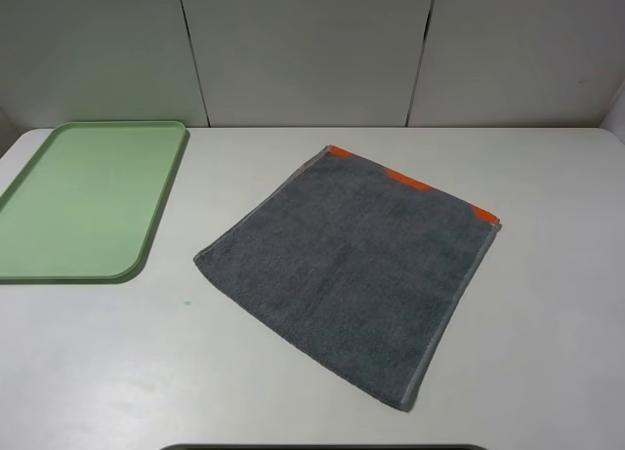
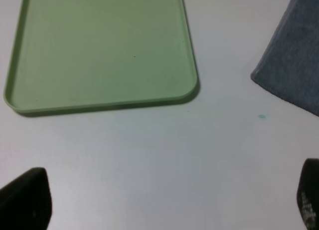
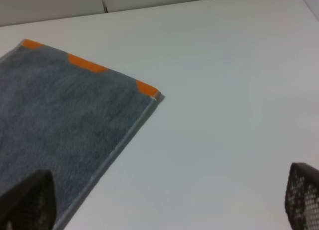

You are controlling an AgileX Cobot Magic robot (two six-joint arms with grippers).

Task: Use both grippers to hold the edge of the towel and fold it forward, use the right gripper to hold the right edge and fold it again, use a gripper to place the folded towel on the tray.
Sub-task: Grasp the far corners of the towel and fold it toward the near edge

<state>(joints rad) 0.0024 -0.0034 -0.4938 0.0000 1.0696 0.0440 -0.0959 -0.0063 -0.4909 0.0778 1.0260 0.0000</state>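
The dark grey towel (image 1: 356, 265) lies flat and rotated on the white table, right of centre, with orange patches along its far hem. Its plain grey edge (image 1: 293, 335) runs along the near side. The pale green tray (image 1: 83, 198) sits at the far left with nothing on it. Neither arm shows in the high view. In the left wrist view my left gripper (image 2: 167, 200) is open above bare table, short of the tray (image 2: 102, 50), with a towel corner (image 2: 291, 65) off to one side. My right gripper (image 3: 164, 200) is open beside the towel's (image 3: 65, 120) hemmed side.
White wall panels (image 1: 312, 50) close off the back of the table. A small teal speck (image 1: 186, 302) marks the tabletop between the tray and the towel. A dark strip (image 1: 322, 447) shows at the bottom edge of the high view.
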